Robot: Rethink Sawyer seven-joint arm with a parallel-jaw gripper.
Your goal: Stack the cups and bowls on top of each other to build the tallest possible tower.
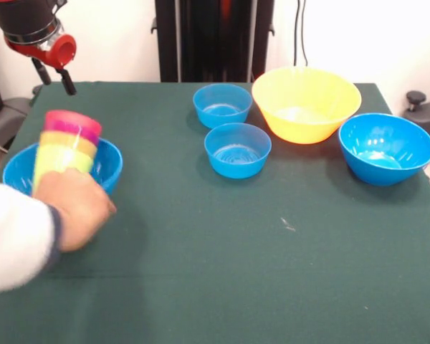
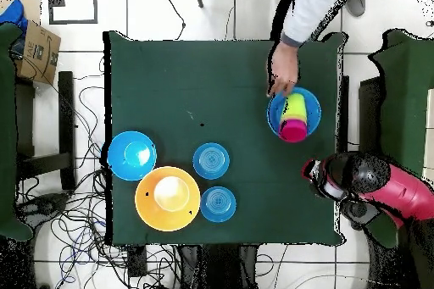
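Note:
A nested stack of cups (image 1: 66, 147), lime green, yellow, purple and red, is held upright in a blue bowl (image 1: 107, 166) at the table's left. A person's hand (image 1: 75, 208) grips the stack's lower part. It also shows in the overhead view (image 2: 294, 118), in the blue bowl (image 2: 274, 119). My gripper (image 1: 55, 77) hangs open and empty above the table's far left corner, apart from the cups; in the overhead view it (image 2: 314, 173) sits beside that bowl. No tower of bowls stands. No lime green bowl is in view.
A very large yellow bowl (image 1: 306, 102) (image 2: 168, 198), a large blue bowl (image 1: 385, 147) (image 2: 131, 155) and two small blue bowls (image 1: 223, 104) (image 1: 237, 149) stand apart at the far right. The person's sleeve (image 1: 14, 236) reaches in from the near left.

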